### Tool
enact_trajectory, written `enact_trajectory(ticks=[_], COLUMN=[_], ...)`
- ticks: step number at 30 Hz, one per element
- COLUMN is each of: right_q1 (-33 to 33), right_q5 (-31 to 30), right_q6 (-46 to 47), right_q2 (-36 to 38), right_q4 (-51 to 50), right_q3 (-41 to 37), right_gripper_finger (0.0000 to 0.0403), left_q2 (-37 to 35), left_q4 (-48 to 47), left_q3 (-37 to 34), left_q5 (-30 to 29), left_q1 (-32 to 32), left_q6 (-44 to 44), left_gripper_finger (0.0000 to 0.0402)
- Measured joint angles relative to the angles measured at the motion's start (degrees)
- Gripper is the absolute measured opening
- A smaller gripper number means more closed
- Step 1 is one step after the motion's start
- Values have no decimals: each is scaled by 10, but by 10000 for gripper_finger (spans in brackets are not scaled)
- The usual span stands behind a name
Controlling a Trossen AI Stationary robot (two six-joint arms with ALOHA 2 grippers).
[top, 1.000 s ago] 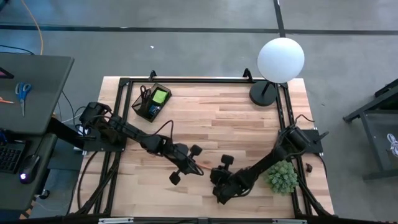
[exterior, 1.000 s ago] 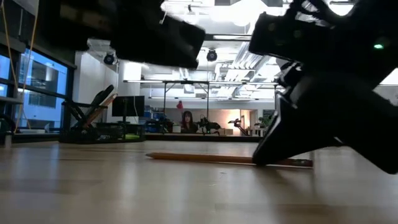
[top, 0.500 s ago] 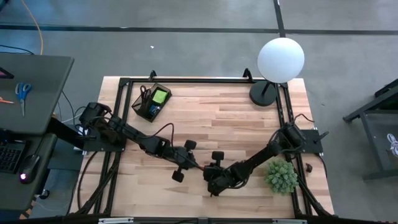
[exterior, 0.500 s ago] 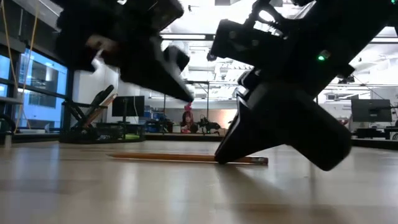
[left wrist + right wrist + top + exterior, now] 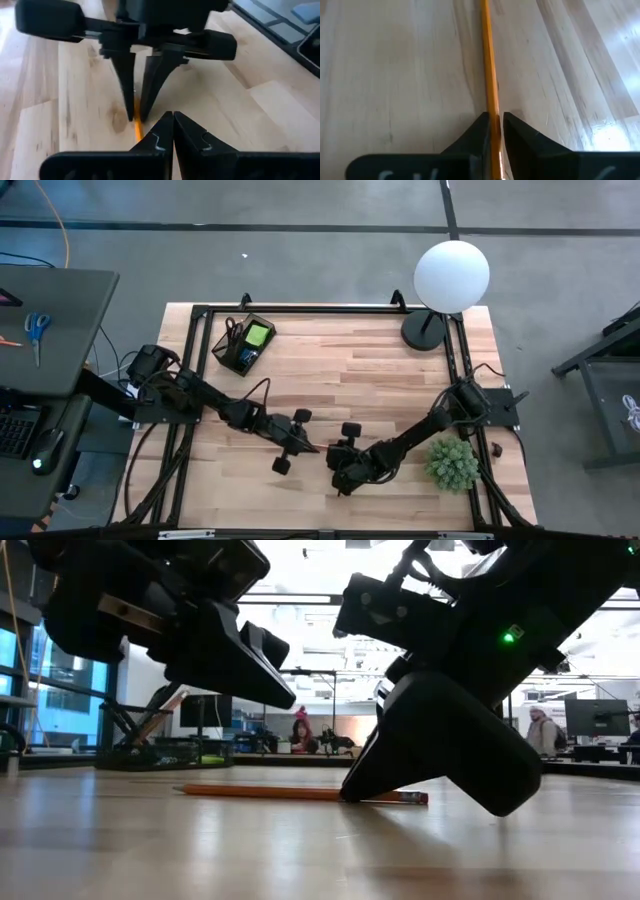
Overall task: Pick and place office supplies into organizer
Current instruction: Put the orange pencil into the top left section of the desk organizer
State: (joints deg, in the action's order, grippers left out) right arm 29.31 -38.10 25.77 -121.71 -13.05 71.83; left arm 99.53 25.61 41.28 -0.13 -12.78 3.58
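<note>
Bare table (image 5: 370, 370) between organizer (image 5: 243, 344) and lamp base (image 5: 424, 330); left claw (image 5: 312, 448) and right claw (image 5: 327, 454) crowding the pencil (image 5: 300, 793).

A grey concrete floor (image 5: 300, 260) surrounds the wooden table (image 5: 370, 370); a dark desk (image 5: 50, 330) stands beside it, with tall windows (image 5: 60, 670) beyond.

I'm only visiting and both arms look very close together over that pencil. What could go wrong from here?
The pencil lies flat on the table, and the right gripper pinches it near one end, so it may tilt or slip out when lifted. The left gripper, shut, sits just beside it; the two could bump. The organizer is far off in a corner, a long way to carry it.
</note>
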Motion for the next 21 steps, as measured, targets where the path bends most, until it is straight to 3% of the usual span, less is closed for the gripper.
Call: enact_trajectory(ticks=[7,15,21], right_q1=[7,17,17], right_q5=[-5,20,40], right_q6=[8,14,32], right_q2=[34,69,70], right_q4=[-4,-16,-37], right_q3=[-1,0,0], right_gripper_finger=[54,71,74], left_q2=[1,1,1], left_q4=[19,31,44], left_q3=[0,0,0], left_q5=[-41,-33,-29], left_q1=[0,0,0], left_q6=[-8,-28,-25], left_gripper_finger=[42,112,138])
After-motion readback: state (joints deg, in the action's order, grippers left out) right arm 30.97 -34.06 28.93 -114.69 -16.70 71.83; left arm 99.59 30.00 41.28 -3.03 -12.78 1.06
